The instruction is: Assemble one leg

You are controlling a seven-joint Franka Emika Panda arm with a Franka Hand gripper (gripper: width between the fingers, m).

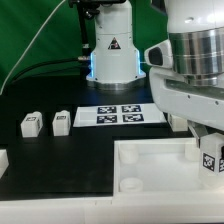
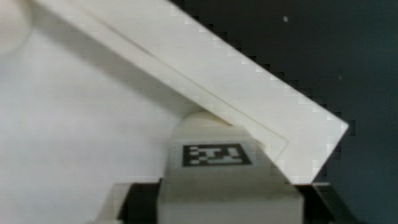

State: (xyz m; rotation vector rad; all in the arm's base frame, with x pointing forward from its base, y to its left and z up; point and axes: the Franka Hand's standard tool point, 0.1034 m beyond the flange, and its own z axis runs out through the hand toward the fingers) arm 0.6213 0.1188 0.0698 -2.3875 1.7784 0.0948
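Black bench below, hand (image 2: 217, 190) clamped on the leg (image 2: 217, 157), poised right over the white panel (image 2: 89, 120) corner for seating

Exterior frontal, wrist close; shared panel (image 1: 150, 165).

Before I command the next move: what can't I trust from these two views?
- Gripper fingertips: visible beside the leg in the wrist view; partly cropped at the right edge in the exterior view.
- Leg seating in the white panel: exterior view crops it at the right edge.
- Two loose legs: tags too small.
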